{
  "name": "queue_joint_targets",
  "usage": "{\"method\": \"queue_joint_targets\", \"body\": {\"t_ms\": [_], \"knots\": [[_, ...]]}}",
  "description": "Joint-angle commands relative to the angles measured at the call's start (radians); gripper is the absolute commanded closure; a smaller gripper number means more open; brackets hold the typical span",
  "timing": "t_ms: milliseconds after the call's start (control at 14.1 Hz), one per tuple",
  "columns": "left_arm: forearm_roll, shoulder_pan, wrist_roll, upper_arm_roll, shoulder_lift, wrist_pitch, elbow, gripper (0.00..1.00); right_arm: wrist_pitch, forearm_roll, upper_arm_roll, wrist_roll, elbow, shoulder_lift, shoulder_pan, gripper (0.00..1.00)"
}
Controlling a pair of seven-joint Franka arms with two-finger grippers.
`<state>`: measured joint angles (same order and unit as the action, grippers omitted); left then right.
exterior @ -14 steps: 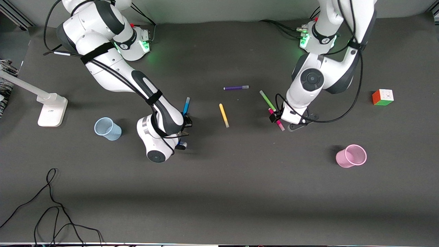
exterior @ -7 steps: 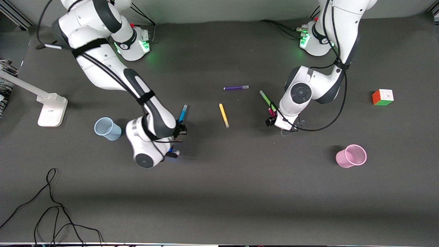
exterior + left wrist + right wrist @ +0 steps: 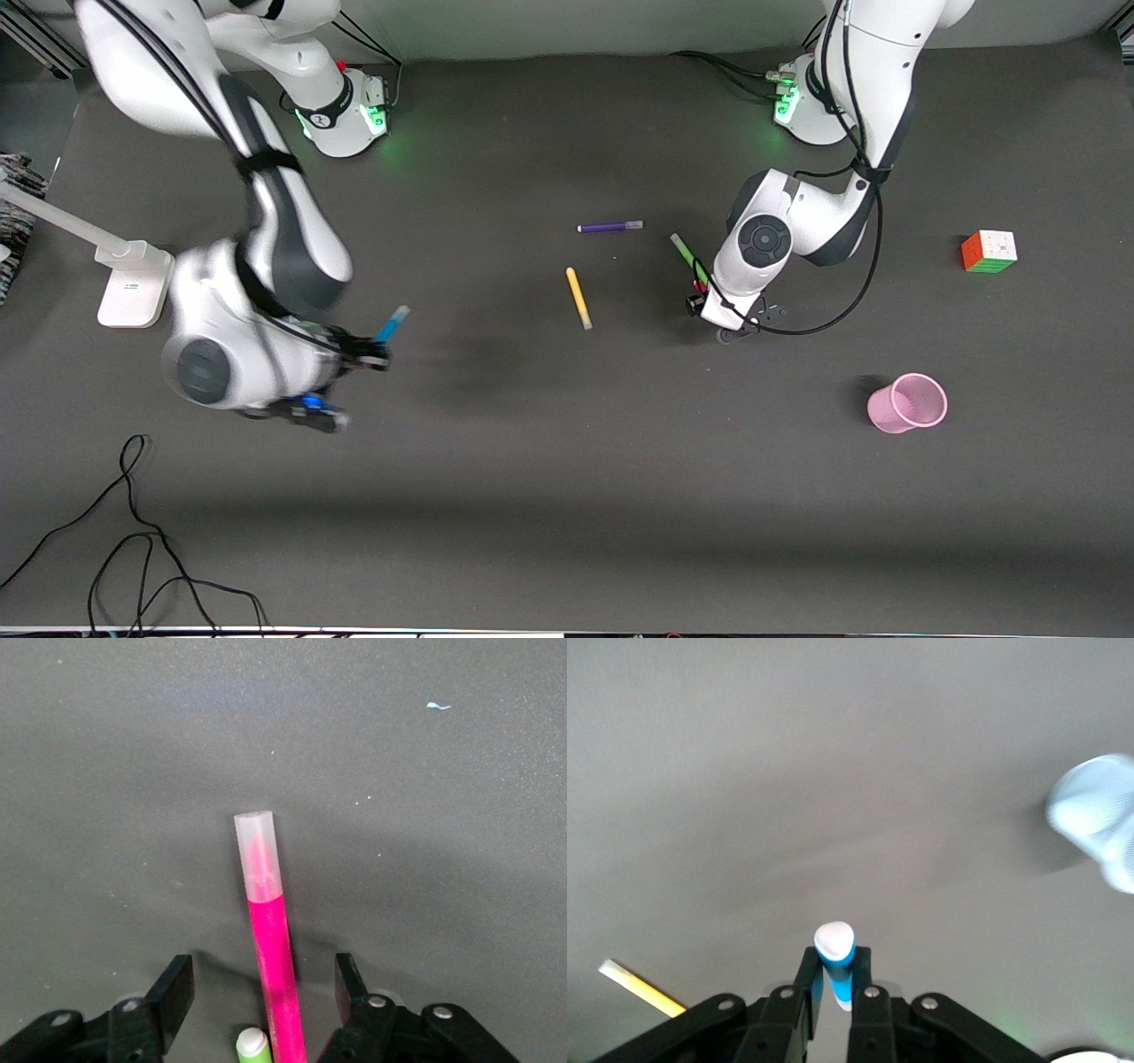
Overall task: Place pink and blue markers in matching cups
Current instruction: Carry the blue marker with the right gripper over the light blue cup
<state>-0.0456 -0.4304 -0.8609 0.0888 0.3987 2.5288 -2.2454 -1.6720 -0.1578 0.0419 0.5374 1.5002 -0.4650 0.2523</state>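
Observation:
My right gripper (image 3: 310, 408) is shut on the blue marker (image 3: 390, 325) and holds it up in the air, tilted, over the table at the right arm's end. In the right wrist view the marker's pale end (image 3: 835, 950) sticks out between the closed fingers (image 3: 868, 979), and the pale blue cup (image 3: 1099, 819) shows blurred below. That cup is hidden under the right arm in the front view. My left gripper (image 3: 704, 301) is low and open around the pink marker (image 3: 266, 930), which lies on the table between the fingers (image 3: 177, 988) without touching them. The pink cup (image 3: 908, 403) stands apart, nearer the front camera.
A green pen (image 3: 687, 252) lies right beside the pink marker, its end (image 3: 252, 1047) by my left gripper. A yellow pen (image 3: 578, 297) and a purple pen (image 3: 609, 227) lie mid-table. A colour cube (image 3: 989, 251) and a white lamp base (image 3: 133, 283) sit at the table's two ends.
My right arm has lifted the blue marker and swung it toward the right arm's end, now covering the blue cup. My left gripper came down to the pink marker and has begun to close.

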Motion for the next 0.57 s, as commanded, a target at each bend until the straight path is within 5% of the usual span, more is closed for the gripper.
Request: {"method": "queue_joint_targets", "body": {"t_ms": [0,355,496], "knots": [[0.01,-0.011,-0.023,-0.009,-0.009,0.012,-0.008,0.5,-0.055,0.046,0.087,-0.057,0.104,0.138,0.012,1.0],[0.009,-0.008,-0.024,-0.009,-0.014,-0.001,0.001,1.0,-0.359,0.172,0.187,-0.077,0.371,0.371,0.013,1.0],[0.007,-0.007,-0.024,-0.011,-0.014,-0.004,0.006,1.0,-0.4,0.219,0.205,-0.103,0.443,0.419,0.01,1.0]]}}
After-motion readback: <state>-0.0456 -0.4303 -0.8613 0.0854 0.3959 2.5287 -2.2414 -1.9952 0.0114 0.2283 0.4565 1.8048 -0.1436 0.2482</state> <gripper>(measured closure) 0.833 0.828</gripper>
